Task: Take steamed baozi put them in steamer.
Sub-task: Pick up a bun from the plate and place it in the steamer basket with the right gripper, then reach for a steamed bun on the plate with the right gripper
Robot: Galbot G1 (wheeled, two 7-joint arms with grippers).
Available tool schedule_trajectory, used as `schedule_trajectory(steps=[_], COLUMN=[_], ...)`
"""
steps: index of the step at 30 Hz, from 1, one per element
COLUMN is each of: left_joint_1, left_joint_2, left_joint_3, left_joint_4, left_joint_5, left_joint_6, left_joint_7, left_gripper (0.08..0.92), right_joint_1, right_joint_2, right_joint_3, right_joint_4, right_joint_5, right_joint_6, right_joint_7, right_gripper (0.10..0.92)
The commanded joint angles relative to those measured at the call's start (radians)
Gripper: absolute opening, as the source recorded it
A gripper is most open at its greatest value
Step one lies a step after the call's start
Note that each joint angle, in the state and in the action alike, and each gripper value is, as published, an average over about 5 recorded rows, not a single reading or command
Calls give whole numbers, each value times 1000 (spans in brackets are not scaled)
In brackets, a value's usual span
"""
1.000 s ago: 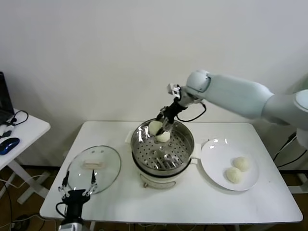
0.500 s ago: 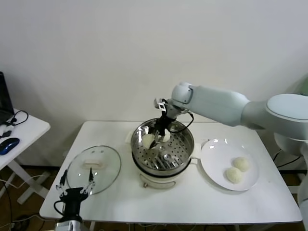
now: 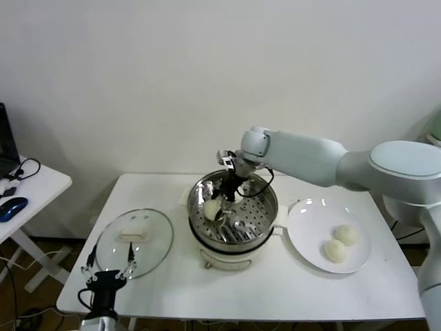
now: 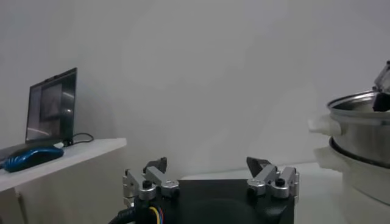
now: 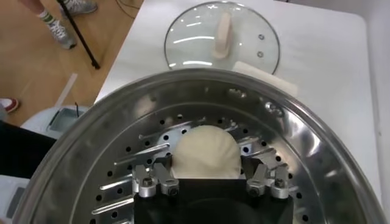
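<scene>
A white table (image 3: 275,289) stands in front of a plain white wall. Off its left side is a small side desk (image 3: 38,186) with a blue mouse (image 3: 12,207) on it.

At the table's front left corner waits the left gripper (image 3: 109,265). Its jaws are spread open and hold nothing. Just behind it, near the left edge, a glass lid (image 3: 134,241) lies flat.

In the middle of the table sits the steamer (image 3: 258,217), a shiny metal basket with holes in its bottom, on a cream pot.

The right gripper (image 3: 222,205) reaches down into the steamer from the back edge. A steamed baozi (image 5: 205,152) sits on the basket's bottom, on its left side, between the two fingers (image 5: 152,180). The fingers hold the bun from both sides, so the jaws are wide open around it.

Near the right edge is a white plate (image 3: 306,224). Two more baozi (image 3: 340,243) sit on it, touching each other.
</scene>
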Motion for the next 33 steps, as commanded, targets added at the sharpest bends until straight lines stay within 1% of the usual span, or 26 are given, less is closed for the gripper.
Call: schedule_trajectory(steps=[1, 5, 9, 12, 22, 25, 29, 33], left_joint_1=[1, 2, 3, 3, -6, -7, -14, -33], left_joint_2=[-1, -2, 0, 1, 1, 3, -4, -12], left_joint_3=[1, 1, 0, 0, 11, 9, 11, 14], left_joint_4=[6, 7, 8, 8, 12, 13, 14, 11], left_joint_5=[-1, 0, 0, -1, 5, 5, 5, 11], left_joint_6=[-2, -3, -4, -3, -2, -3, 8, 18], left_joint_7=[0, 0, -1, -1, -1, -3, -4, -3], left_gripper=[823, 823, 823, 823, 823, 823, 823, 823], right_joint_1=[-8, -4, 17, 65, 334, 387, 404, 375], right_joint_2=[7, 5, -11, -46, -291, -378, -494, -624], right_joint_3=[1, -1, -2, -7, -68, -101, -109, -107], right_joint_4=[0, 6, 15, 50, 281, 343, 399, 452], right_joint_5=[-12, -13, -18, -17, -58, -117, -264, -392], right_joint_6=[3, 10, 16, 19, 70, 92, 124, 134], right_joint_7=[6, 8, -2, -20, -100, -132, -179, -193], right_gripper=[765, 813, 822, 823, 823, 823, 823, 823])
